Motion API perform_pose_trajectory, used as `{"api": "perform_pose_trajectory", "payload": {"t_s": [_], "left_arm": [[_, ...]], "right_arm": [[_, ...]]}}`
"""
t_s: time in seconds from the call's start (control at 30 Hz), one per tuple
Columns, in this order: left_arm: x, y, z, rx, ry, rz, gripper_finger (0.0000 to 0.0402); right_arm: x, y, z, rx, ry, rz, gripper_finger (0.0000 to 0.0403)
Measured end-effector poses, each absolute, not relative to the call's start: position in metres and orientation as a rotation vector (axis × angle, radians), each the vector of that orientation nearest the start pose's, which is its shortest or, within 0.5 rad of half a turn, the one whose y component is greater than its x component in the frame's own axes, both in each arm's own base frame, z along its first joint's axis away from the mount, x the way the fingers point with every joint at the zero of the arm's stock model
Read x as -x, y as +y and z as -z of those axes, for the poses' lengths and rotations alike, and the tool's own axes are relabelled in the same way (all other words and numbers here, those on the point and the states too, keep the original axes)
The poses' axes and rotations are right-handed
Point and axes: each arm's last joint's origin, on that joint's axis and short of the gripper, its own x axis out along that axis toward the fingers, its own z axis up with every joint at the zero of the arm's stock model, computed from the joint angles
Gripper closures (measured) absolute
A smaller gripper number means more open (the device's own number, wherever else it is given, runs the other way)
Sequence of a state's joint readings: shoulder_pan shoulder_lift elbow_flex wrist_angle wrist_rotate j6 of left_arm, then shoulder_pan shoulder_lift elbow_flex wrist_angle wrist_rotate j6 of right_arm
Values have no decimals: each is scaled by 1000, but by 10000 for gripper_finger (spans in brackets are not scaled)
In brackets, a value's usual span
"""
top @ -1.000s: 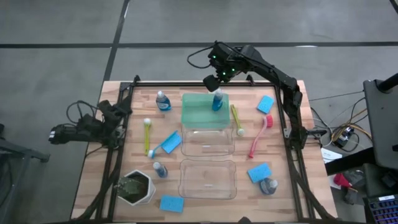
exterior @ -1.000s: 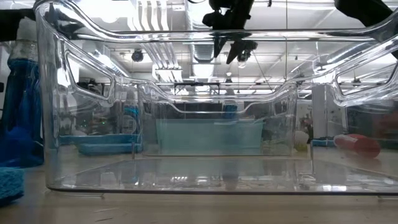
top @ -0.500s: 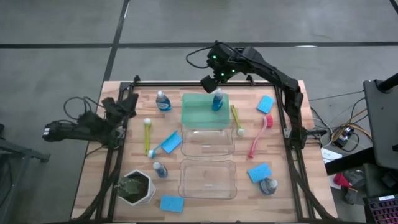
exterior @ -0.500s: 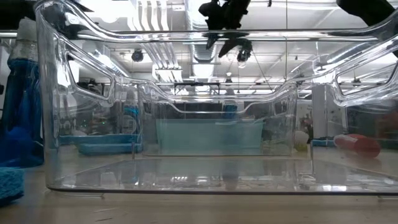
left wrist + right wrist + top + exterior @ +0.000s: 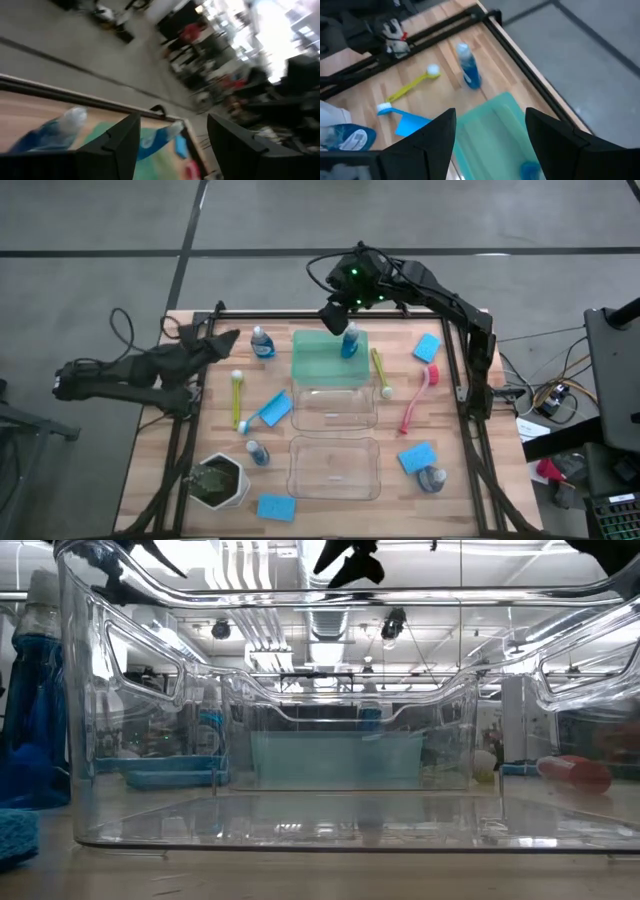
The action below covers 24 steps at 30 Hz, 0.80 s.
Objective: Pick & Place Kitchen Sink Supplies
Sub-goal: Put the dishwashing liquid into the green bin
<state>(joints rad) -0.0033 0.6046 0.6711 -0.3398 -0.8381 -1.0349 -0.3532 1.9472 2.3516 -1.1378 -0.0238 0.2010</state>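
Standing upright on the green tray, at the table's 12 o'clock as the overhead camera sees it, is one small bottle of blue liquid with a white cap. A second bottle stands on the wood at 11 o'clock, just beside the tray. A third bottle stands at 8 o'clock. A fourth bottle is at 4 o'clock, touching a blue sponge.

Other sponges lie at 2 o'clock, 9 o'clock and 7 o'clock. One yellow-green brush lies at 9 o'clock, farther out than the sponge there. Another yellow-green brush lies at 1 o'clock beside the tray, and the pink-red brush lies at 3 o'clock.

Two clear bins sit in a row from the tray toward 6 o'clock. A white pot of greenery stands at 8 o'clock near the corner.

The right gripper hangs above the tray's far edge, at 11 o'clock of the bottle on the tray. Its fingers are spread and hold nothing.

The left gripper reaches over the table's 10 o'clock edge, at 9 o'clock of the second bottle and apart from it. Its fingers are spread too, with nothing between them.
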Motion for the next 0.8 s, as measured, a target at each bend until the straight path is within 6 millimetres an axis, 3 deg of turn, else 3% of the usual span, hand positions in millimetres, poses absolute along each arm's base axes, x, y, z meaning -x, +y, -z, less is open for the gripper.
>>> {"api": "perform_pose_trajectory", "payload": {"t_s": [0.27,0.4,0.8], "left_arm": [[-157,41,-333,857,-29,-936,181],[-168,61,-334,946,153,-933,181],[-174,110,-356,855,410,-1004,181]], "right_arm": [[-371,-117,-438,-292,691,335,170],[-366,-111,-445,-256,678,316,170],[-349,-95,-483,-193,475,296,170]]}}
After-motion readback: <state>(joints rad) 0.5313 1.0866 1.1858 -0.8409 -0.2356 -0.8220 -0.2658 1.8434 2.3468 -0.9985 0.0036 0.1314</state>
